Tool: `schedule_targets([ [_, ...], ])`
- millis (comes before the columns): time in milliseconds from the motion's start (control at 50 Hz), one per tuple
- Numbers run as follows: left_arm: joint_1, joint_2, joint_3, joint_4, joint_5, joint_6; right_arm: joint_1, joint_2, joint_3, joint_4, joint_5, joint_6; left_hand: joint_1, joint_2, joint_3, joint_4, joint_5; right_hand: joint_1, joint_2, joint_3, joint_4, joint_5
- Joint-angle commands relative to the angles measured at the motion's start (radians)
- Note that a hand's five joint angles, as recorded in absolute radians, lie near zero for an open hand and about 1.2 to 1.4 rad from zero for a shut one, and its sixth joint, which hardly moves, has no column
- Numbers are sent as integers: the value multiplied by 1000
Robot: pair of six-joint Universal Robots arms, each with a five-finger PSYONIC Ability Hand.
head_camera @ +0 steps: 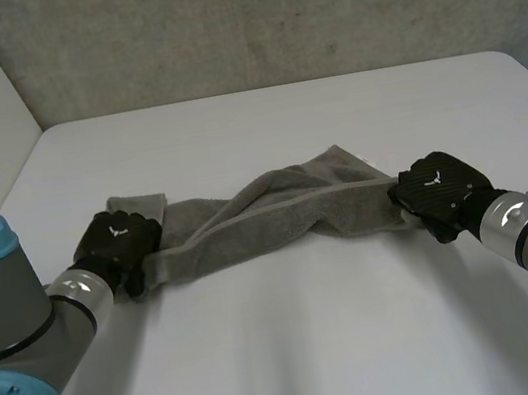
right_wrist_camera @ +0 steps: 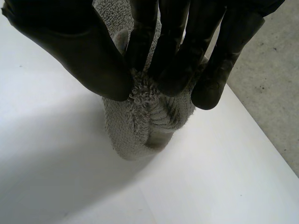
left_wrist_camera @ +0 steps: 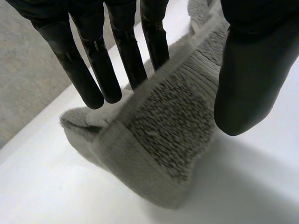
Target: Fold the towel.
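1. Left arm (head_camera: pixel 11 321): grey joint with a blue cap, at the near left of the table.
2. Left hand (head_camera: pixel 119 240): on the towel's left end. Its fingers (left_wrist_camera: pixel 96 70) are straight and spread over the cloth, with the thumb held apart. It seems not to pinch, though contact at the tips is hard to judge.
3. Towel (head_camera: pixel 267 212): grey, stretched and twisted across the middle of the white table (head_camera: pixel 300 354), between both hands.
4. Right hand (head_camera: pixel 440 190): at the towel's right end. Its fingers and thumb are closed together, pinching the bunched cloth.
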Motion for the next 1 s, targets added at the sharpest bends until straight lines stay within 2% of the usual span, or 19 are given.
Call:
schedule_targets([
  [20, 0, 3, -23, -10, 0, 0, 2, 8, -3, 1, 3, 2, 86, 86, 87, 86, -86, 84, 147, 55, 58, 87],
  [40, 0, 3, -22, -8, -3, 0, 3, 8, -3, 1, 3, 2, 212, 212, 213, 212, 40, 84, 147, 55, 58, 87],
  [60, 0, 3, -22, -8, -3, 0, 3, 8, -3, 1, 3, 2, 213, 214, 214, 213, 41, 84, 147, 55, 58, 87],
  [100, 3, 5, -16, -8, -8, 0, 3, 3, -3, 1, 4, 2, 537, 538, 539, 537, 365, 84, 147, 55, 58, 87],
  [140, 4, 8, -14, -2, -9, -2, 3, -3, -3, 1, 4, 6, 582, 583, 584, 582, 410, 84, 147, 55, 58, 87],
  [220, 8, 25, -11, 7, -9, -3, 2, -38, -17, 13, 6, 37, 583, 583, 584, 583, 411, 84, 147, 55, 58, 87],
  [320, 9, 201, 12, 15, -14, -41, -4, -242, -95, 72, -6, 161, 583, 583, 584, 583, 411, 84, 147, 55, 58, 87],
  [380, 9, 252, 29, 15, -14, -78, -7, -291, -133, 96, -10, 189, 583, 583, 584, 583, 411, 84, 147, 55, 58, 87],
  [420, 11, 342, 81, 9, -9, -164, -18, -368, -234, 194, -10, 207, 583, 583, 584, 583, 411, 84, 147, 55, 58, 87],
  [500, 14, 387, 147, -27, -6, -230, -26, -388, -345, 349, -25, 196, 583, 583, 584, 583, 411, 84, 147, 55, 58, 87],
  [600, 14, 336, 239, -171, 0, -253, -41, -291, -449, 520, -46, 106, 583, 583, 584, 583, 411, 84, 147, 55, 58, 87],
  [640, 14, 211, 318, -269, -8, -253, -24, -200, -491, 608, -23, -30, 583, 583, 584, 583, 411, 84, 147, 55, 58, 87],
  [660, 14, 211, 319, -269, -8, -253, -24, -199, -491, 609, -23, -31, 583, 583, 584, 583, 411, 84, 147, 55, 58, 87],
  [700, 14, 146, 359, -314, -9, -252, -10, -149, -511, 655, 0, -97, 583, 583, 584, 583, 411, 84, 147, 55, 58, 87],
  [780, 12, -48, 475, -402, -14, -227, 35, 14, -570, 724, 117, -210, 583, 583, 584, 583, 411, 84, 147, 55, 58, 87],
  [880, 3, -207, 592, -410, -34, -109, 79, 146, -669, 676, 207, -219, 583, 583, 584, 583, 411, 84, 147, 55, 58, 87],
  [920, -6, -263, 676, -401, -75, -30, 101, 213, -747, 574, 224, -218, 583, 583, 584, 583, 411, 84, 147, 55, 58, 87],
  [980, -14, -276, 724, -373, -88, -8, 115, 235, -784, 500, 227, -218, 583, 583, 584, 583, 411, 84, 147, 55, 58, 87],
  [1000, -21, -277, 768, -310, -89, -5, 126, 246, -816, 407, 233, -216, 583, 583, 584, 583, 411, 84, 147, 55, 58, 87],
])
